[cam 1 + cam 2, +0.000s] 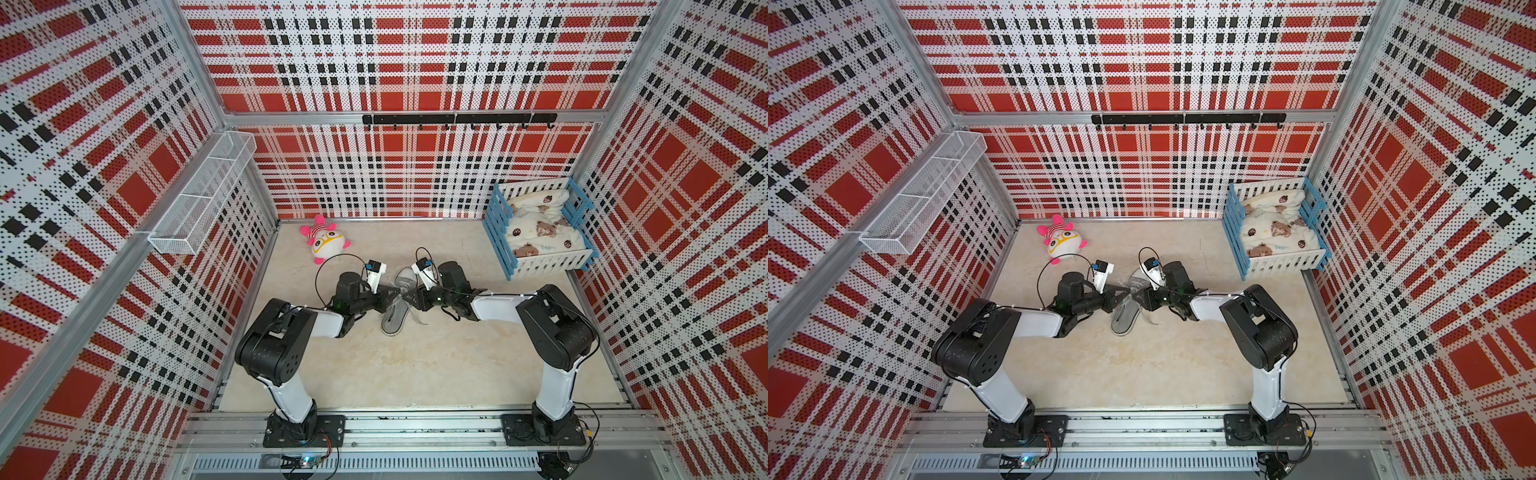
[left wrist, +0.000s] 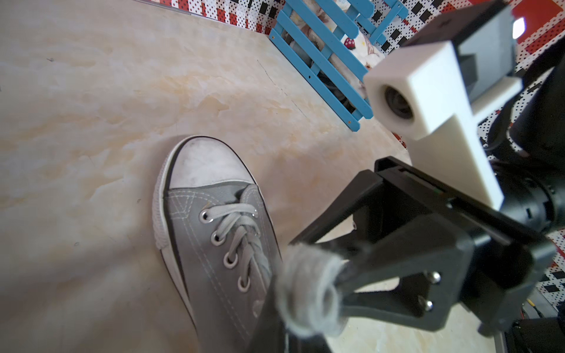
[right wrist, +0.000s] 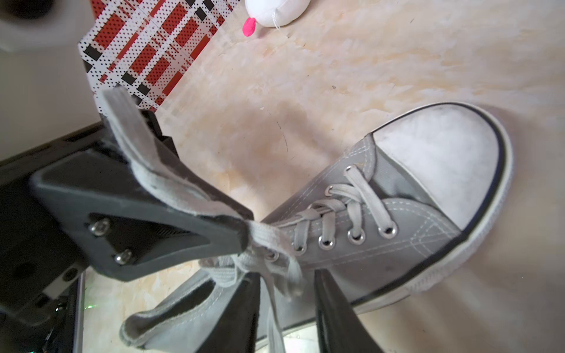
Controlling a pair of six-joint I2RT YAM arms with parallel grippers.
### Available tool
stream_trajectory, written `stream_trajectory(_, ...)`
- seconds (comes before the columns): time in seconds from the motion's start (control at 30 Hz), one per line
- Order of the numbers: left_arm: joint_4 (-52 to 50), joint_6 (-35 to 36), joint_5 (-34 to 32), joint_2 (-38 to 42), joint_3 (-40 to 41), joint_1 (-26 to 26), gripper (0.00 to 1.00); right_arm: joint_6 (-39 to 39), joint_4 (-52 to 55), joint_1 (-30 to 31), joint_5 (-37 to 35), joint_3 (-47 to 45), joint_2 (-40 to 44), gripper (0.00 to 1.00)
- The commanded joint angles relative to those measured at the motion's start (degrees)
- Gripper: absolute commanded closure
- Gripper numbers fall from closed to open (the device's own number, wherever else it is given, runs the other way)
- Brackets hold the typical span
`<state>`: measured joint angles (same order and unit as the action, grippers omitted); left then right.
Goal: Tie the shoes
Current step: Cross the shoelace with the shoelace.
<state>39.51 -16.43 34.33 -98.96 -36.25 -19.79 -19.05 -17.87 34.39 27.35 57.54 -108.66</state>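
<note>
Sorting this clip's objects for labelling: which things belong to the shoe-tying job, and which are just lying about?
Part of the job: grey sneaker, laces, left hand shut on the laces, right hand.
Just lying about: pink-and-white plush toy, blue-and-white crate, bear-print blanket, wire basket, hook rail.

Beige tabletop (image 1: pixel 415 365): sneaker (image 1: pixel 395 321), plush toy (image 1: pixel 326 243), crate (image 1: pixel 540 262).

One sneaker (image 1: pixel 392 322), one toy (image 1: pixel 326 243), one crate (image 1: pixel 540 262)
</note>
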Motion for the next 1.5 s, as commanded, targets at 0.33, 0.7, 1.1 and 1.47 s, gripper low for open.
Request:
stream_trajectory(0.33, 2.4, 0.1, 1.4, 0.2, 0.1, 0.2, 1.00, 2.0, 3.9, 0.1, -3.2, 1.3, 0.7, 0.70)
stream_trajectory(0.7, 2.5, 0.3, 1.6, 0.5, 0.2, -0.1, 1.00, 5.6, 4.0, -0.6, 1.7, -2.0, 2.7, 0.55)
stream_trajectory(1.1, 2.4, 0.3, 2.0, 0.9, 0.1, -0.3, 1.00, 6.4, 5.4, -0.5, 3.2, 2.8, -1.3, 0.61)
stream_trajectory(1.47, 2.4, 0.4, 2.3, 0.9, 0.0, -0.7, 1.00, 5.6, 4.3, -0.5, 4.0, 5.0, -2.8, 0.66)
